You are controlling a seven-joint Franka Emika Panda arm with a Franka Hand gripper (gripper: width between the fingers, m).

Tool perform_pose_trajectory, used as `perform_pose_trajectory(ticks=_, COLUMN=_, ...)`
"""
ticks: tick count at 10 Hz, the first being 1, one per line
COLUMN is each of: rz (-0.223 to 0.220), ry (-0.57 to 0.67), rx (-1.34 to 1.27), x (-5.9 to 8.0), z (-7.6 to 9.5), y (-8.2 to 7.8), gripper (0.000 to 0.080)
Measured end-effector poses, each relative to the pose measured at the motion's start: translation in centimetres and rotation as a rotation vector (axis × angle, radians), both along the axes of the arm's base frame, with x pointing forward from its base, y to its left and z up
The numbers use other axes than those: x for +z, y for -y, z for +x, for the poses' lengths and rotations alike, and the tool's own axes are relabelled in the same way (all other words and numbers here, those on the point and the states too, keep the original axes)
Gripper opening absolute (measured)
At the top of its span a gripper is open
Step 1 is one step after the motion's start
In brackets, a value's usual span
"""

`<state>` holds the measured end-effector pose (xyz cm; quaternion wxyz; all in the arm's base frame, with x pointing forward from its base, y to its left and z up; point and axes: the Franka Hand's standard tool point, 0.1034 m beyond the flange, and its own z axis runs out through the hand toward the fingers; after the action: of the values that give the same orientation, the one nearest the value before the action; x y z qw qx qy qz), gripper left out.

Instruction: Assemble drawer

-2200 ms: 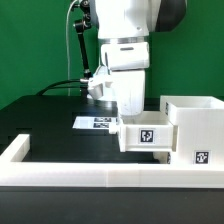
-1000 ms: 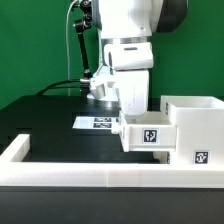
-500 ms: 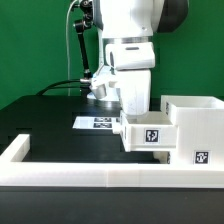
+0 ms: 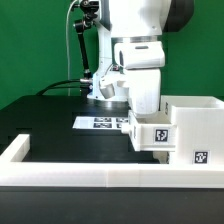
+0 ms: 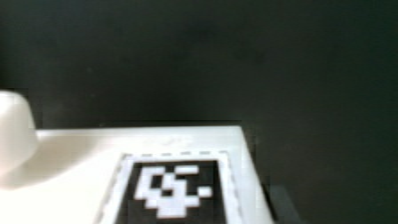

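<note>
The large white housing (image 4: 197,120) stands at the exterior view's right, with a tag (image 4: 198,156) low on its front. A small white open-top box (image 4: 150,134) with a tag on its front sits against the housing's left side, partly inside it. My gripper (image 4: 146,110) reaches down into this small box from above; its fingertips are hidden by the box wall. The box has moved along with it. In the wrist view the box's white surface (image 5: 80,150) and a blurred tag (image 5: 175,188) fill the near part of the picture. No second small box shows apart.
The marker board (image 4: 100,122) lies on the black table behind the small box. The low white border wall (image 4: 70,172) runs along the front and up the exterior view's left. A black cable (image 4: 72,50) hangs behind the arm.
The arm and the small box have shifted toward the exterior view's right, so the box sits deeper in the housing. The housing and the marker board have not moved.
</note>
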<state>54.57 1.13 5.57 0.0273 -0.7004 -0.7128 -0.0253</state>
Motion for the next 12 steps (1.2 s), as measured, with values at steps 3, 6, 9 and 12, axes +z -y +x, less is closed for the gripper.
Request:
perform_pose_trajectory(ticks=3, rz=0.002, ry=0.000, rx=0.000, x=0.0, z=0.1, y=-1.2, gripper=0.0042)
perform_pose_trajectory(ticks=6, rz=0.002, ry=-0.001, rx=-0.005, x=0.0, z=0.0, y=-1.0, gripper=0.0150)
perform_pose_trajectory(ticks=9, rz=-0.001, ry=0.013, rx=-0.045, x=1.0, z=0.4, y=-1.0, gripper=0.0475)
perform_pose_trajectory(ticks=12, rz=-0.010, ry=0.021, rx=-0.077, x=2.8, z=0.9, y=-1.4, gripper=0.0637)
